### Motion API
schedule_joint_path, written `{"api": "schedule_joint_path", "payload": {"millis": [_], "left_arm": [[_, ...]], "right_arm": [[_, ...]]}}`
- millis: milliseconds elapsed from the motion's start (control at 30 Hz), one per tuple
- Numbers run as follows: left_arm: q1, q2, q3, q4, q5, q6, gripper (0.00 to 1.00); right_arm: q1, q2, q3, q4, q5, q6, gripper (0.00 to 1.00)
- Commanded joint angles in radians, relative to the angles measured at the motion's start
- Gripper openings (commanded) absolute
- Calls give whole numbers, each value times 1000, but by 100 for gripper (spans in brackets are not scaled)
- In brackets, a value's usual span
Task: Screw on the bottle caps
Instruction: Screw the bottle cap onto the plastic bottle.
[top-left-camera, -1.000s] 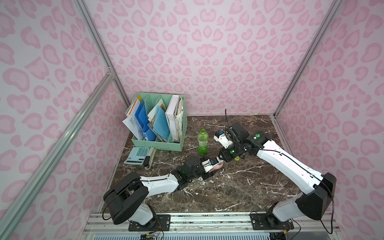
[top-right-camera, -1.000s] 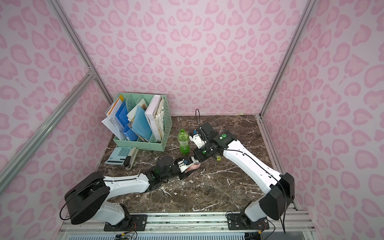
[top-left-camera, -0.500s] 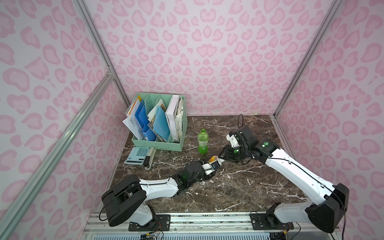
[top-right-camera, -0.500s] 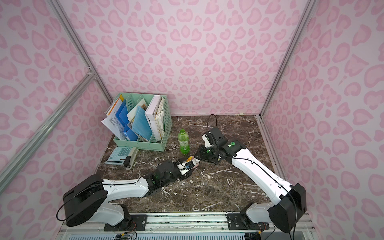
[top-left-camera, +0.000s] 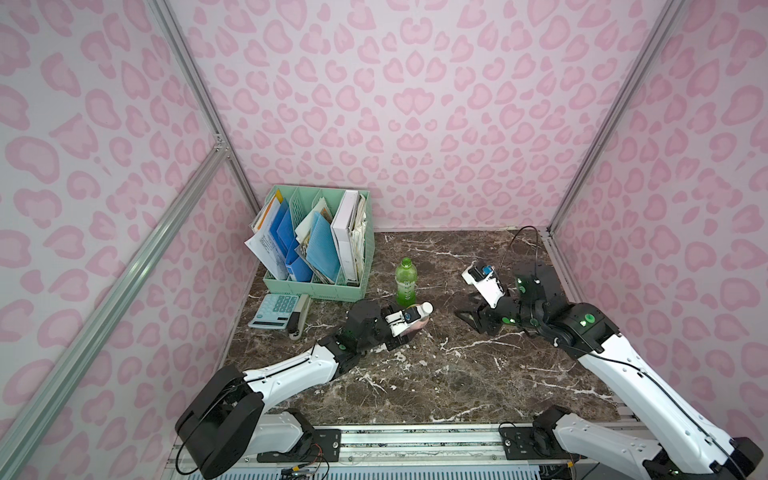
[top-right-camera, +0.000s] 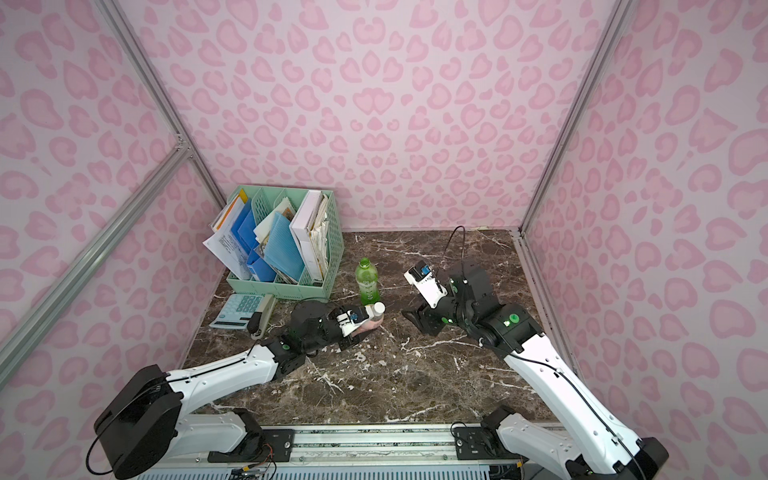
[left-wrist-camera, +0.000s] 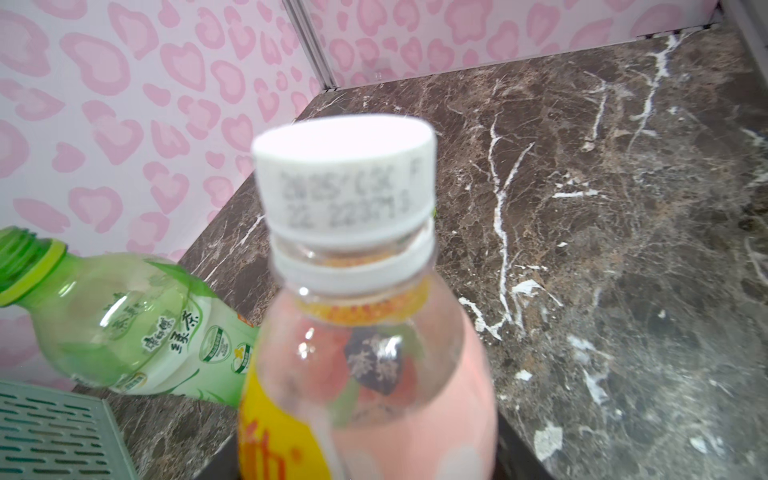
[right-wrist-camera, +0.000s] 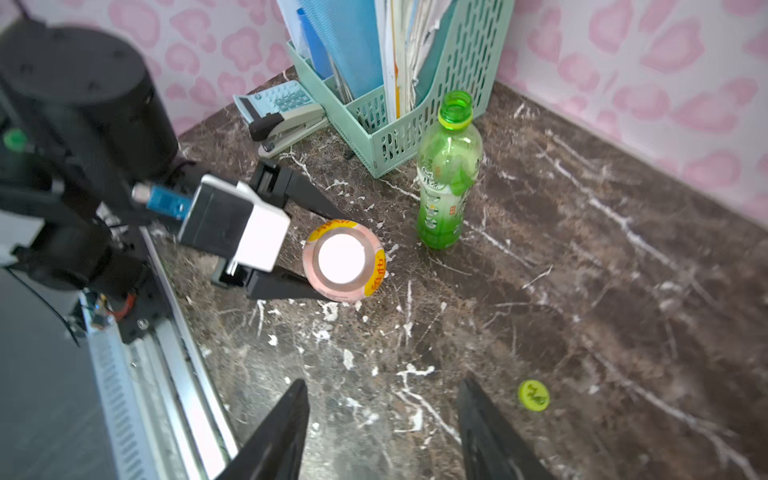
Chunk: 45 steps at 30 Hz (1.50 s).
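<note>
My left gripper (top-left-camera: 409, 328) is shut on the pink bottle (top-left-camera: 417, 320) and holds it in the air above the marble table (top-left-camera: 436, 374). The white cap (left-wrist-camera: 345, 178) sits on that bottle's neck; in the right wrist view the cap (right-wrist-camera: 341, 257) is seen from above. The green bottle (top-left-camera: 405, 282) stands just behind with its mouth uncapped (right-wrist-camera: 456, 104). The yellow-green cap (right-wrist-camera: 533, 395) lies on the table beside my right gripper (right-wrist-camera: 384, 399), which is open, holds nothing, and sits to the right of the pink bottle (top-right-camera: 370, 323).
A mint file organizer (top-left-camera: 320, 245) full of folders stands at the back left. A calculator (top-left-camera: 274, 311) and a stapler (top-left-camera: 299, 322) lie in front of it. Pink patterned walls close in three sides.
My right gripper has opened, let go of the white cap on the pink bottle and pulled back to the right. The left gripper still holds the bottle.
</note>
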Motion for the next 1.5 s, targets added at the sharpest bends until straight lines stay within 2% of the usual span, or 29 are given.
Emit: {"api": "schedule_joint_path", "payload": {"millis": [0,133,233,467,1100,1333,1467], "left_arm": [[14,-6,34,-119,156,54,50],[17,6,73,-184,185,90,50],[16,11,77,-182,194,94,50],[17,12,80,-177,212,89,50],[17,41,95,-180,225,83,50],[16,34,93,-174,222,79,50],[16,15,76,-141,197,70,49]], "right_arm": [[-2,37,38,16,-102,-377,56],[1,123,117,-94,-128,-615,55],[2,164,156,-127,-148,-726,55],[62,245,169,-164,-170,-831,52],[84,329,135,-101,-224,-813,44],[85,337,123,-94,-199,-757,30],[95,346,116,-80,-177,-629,21]]}}
